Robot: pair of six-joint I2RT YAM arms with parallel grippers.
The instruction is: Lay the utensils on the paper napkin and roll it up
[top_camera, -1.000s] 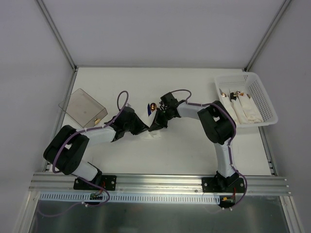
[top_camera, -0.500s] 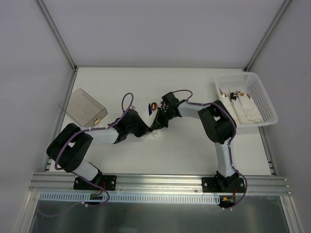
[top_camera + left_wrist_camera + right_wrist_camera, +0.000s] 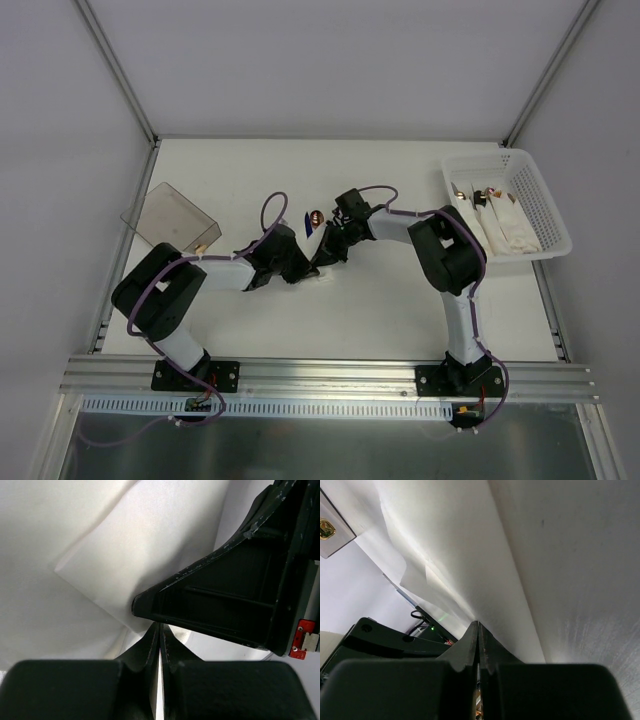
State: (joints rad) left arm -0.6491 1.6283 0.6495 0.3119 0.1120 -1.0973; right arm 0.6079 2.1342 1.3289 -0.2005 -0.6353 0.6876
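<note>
The paper napkin (image 3: 322, 281) shows in the top view only as a small white patch under the two grippers at the table's middle. In the left wrist view the napkin (image 3: 125, 555) is a folded white sheet running to my fingertips. My left gripper (image 3: 303, 270) (image 3: 160, 626) is shut on its edge. My right gripper (image 3: 324, 258) (image 3: 478, 623) is shut on a raised fold of the napkin (image 3: 470, 555), tip to tip with the left one. One right finger (image 3: 225, 600) fills the upper right of the left wrist view. A blue-handled utensil and a copper-coloured one show on the napkin.
A white perforated basket (image 3: 548, 205) at the back right holds rolled napkins with brown utensil ends (image 3: 480, 193). A clear smoky container (image 3: 170, 215) lies at the left with a tan piece (image 3: 203, 244) at its mouth. A small orange-brown round thing (image 3: 314, 217) sits just behind the grippers.
My left gripper has moved right and a little to the front, closing up against the right gripper. Less of the napkin shows between them. The right gripper has barely moved.
</note>
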